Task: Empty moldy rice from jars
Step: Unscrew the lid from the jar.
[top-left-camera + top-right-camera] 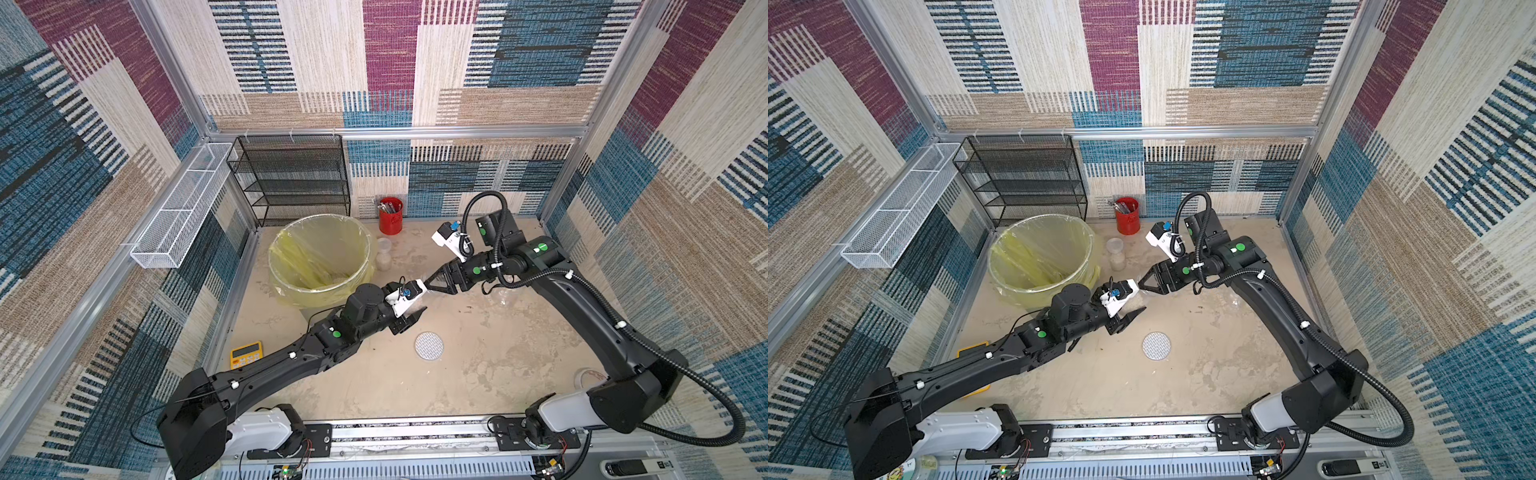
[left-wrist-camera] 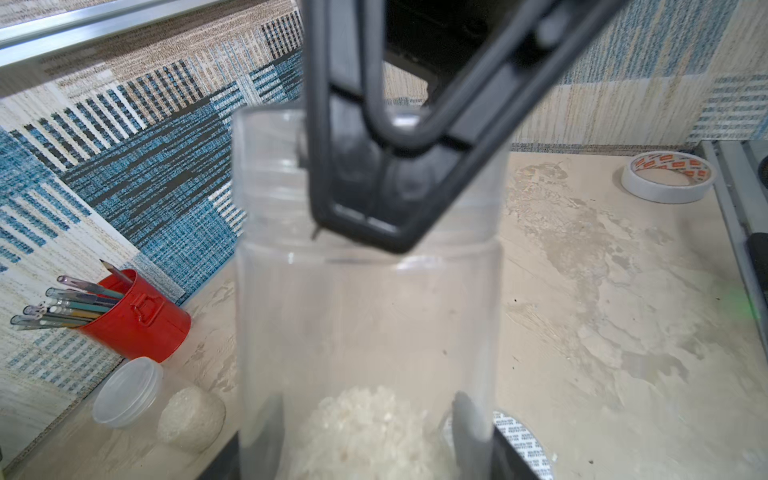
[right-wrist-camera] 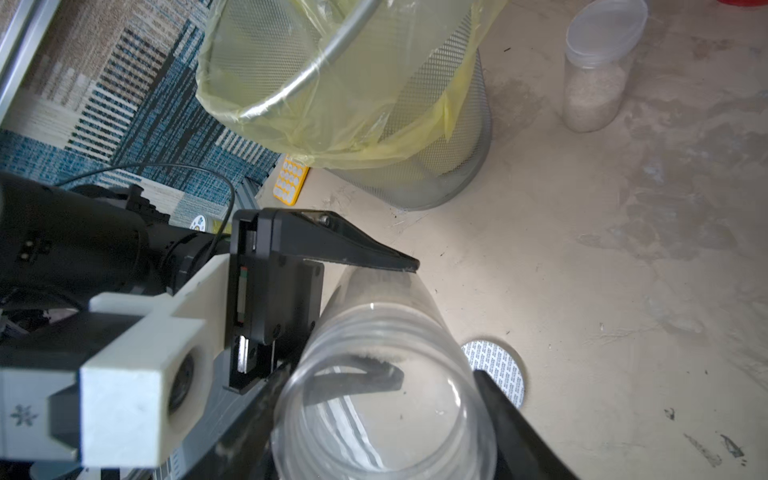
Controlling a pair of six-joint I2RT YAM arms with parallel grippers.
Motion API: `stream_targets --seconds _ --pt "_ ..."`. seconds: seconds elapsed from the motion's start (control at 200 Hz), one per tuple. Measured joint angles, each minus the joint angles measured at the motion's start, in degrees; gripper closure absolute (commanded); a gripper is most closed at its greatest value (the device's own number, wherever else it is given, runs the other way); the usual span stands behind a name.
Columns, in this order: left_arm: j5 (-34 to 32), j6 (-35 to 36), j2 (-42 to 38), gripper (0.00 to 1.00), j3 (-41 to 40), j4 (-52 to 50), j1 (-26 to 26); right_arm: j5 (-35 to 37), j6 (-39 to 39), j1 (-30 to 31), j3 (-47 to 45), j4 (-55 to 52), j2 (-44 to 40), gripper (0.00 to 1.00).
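handoff | my left gripper [image 3: 407,320] clamps jar [image 3: 374,316] base, right gripper [image 1: 434,283] pinches neck | i keep mouth raised till over bin [image 1: 320,216]

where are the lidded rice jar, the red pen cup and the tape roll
lidded rice jar [image 3: 594,97], right wrist view, on its rice-filled wall
red pen cup [image 2: 141,328], left wrist view, on its red side
tape roll [image 2: 665,193], left wrist view, on its white outer band

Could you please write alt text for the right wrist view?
An open clear jar, mouth toward the camera, is gripped by the right gripper near its rim and the left gripper nearer its base. Behind: a yellow-lined mesh bin and a lidded rice jar.
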Motion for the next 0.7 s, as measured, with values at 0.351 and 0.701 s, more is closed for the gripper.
stream_targets --seconds 0.351,0.701 --pt "0.81 -0.07 -2.01 0.86 -0.96 -3.02 1.49 -1.55 -13.77 0.04 3.98 -3.61 4.35 0.44" --pt "6.47 0.5 -3.87 0.87 -1.9 -6.86 2.86 0.94 -19.63 -0.39 -0.55 2.23 1.77 0.43"
